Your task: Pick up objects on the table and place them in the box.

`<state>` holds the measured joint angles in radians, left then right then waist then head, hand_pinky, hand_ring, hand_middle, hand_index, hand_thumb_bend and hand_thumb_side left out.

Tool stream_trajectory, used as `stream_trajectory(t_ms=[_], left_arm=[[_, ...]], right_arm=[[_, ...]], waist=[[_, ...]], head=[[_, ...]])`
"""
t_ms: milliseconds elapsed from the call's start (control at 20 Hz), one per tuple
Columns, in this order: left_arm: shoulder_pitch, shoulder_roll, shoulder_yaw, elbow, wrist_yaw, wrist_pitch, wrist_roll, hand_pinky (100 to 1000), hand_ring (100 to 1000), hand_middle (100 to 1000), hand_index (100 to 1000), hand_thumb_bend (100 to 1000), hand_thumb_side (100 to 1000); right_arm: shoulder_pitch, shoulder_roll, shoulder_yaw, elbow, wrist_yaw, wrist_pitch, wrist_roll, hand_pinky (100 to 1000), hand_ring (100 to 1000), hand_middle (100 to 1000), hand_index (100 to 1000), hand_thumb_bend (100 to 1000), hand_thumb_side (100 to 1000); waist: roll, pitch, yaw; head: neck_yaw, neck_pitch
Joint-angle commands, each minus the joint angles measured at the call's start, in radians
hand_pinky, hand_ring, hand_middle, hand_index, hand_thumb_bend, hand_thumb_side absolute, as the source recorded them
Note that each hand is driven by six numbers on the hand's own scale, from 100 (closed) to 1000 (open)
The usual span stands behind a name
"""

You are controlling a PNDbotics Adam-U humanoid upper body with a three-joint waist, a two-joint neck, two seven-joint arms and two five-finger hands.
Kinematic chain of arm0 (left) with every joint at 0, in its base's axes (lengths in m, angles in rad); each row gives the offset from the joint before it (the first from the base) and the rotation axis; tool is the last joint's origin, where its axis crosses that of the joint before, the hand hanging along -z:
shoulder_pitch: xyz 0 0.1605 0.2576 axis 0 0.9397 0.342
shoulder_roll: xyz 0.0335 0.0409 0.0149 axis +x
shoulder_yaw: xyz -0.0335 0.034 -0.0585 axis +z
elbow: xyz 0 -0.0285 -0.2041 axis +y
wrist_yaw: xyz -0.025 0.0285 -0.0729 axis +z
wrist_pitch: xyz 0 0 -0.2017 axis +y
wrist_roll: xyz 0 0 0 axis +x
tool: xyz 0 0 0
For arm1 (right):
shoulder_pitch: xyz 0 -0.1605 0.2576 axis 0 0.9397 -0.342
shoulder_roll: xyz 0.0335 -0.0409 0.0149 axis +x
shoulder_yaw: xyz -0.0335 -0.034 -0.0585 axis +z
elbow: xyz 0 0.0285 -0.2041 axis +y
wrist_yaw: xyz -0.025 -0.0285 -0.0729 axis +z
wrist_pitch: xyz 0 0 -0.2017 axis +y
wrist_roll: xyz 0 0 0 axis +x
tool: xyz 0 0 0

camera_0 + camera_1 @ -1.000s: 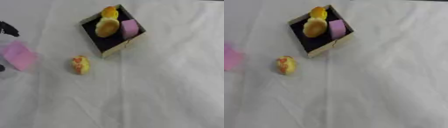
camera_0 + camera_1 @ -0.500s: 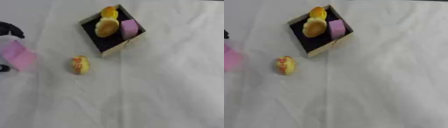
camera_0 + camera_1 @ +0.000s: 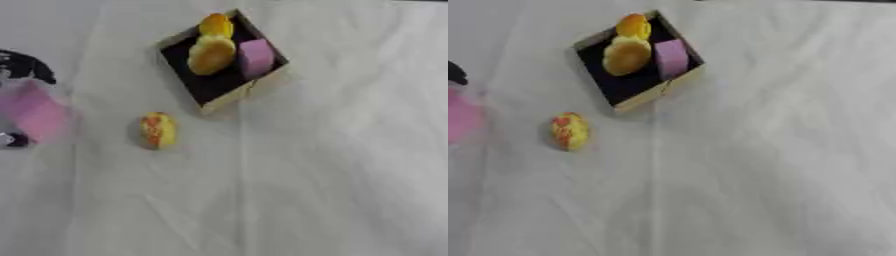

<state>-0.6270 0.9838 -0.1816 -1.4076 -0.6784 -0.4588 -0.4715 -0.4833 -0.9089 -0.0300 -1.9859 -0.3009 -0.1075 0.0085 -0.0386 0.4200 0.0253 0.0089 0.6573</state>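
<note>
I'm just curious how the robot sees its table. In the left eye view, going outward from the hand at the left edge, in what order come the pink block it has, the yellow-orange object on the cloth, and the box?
1. Pink block: between the left hand's dark fingers, at the left edge.
2. Yellow-orange object: on the cloth, right of the block.
3. Box: farthest, top centre.

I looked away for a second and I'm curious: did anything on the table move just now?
The left hand at the pink block has moved slightly down; whether its fingers grip the block I cannot tell. The yellow toy on the cloth and the three things in the box stayed put.
</note>
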Motion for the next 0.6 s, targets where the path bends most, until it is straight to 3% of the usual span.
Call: stream_trajectory(t_ms=[50, 450, 600], left_arm=[[-0.019, 0.020, 0.006, 0.008, -0.039, -0.008, 0.000, 865, 876, 831, 859, 698, 311], [-0.031, 0.017, 0.007, 0.024, -0.074, -0.016, 0.010, 841, 858, 800, 839, 588, 305], [-0.034, 0.014, 0.008, 0.021, -0.071, -0.013, 0.032, 791, 804, 710, 784, 471, 259]], right_arm=[[-0.003, -0.014, -0.016, -0.014, -0.008, 0.007, 0.000, 1000, 993, 710, 809, 100, 457], [0.009, -0.003, -0.014, -0.014, -0.007, 0.026, 0.005, 1000, 992, 704, 804, 100, 455], [0.012, -0.001, -0.014, -0.014, -0.006, 0.031, 0.006, 1000, 992, 703, 803, 100, 454]], waist=[[0.020, -0.041, -0.003], [0.022, -0.040, -0.006], [0.022, -0.041, -0.008]], head=[[0.004, -0.014], [0.008, -0.019], [0.009, -0.020]])
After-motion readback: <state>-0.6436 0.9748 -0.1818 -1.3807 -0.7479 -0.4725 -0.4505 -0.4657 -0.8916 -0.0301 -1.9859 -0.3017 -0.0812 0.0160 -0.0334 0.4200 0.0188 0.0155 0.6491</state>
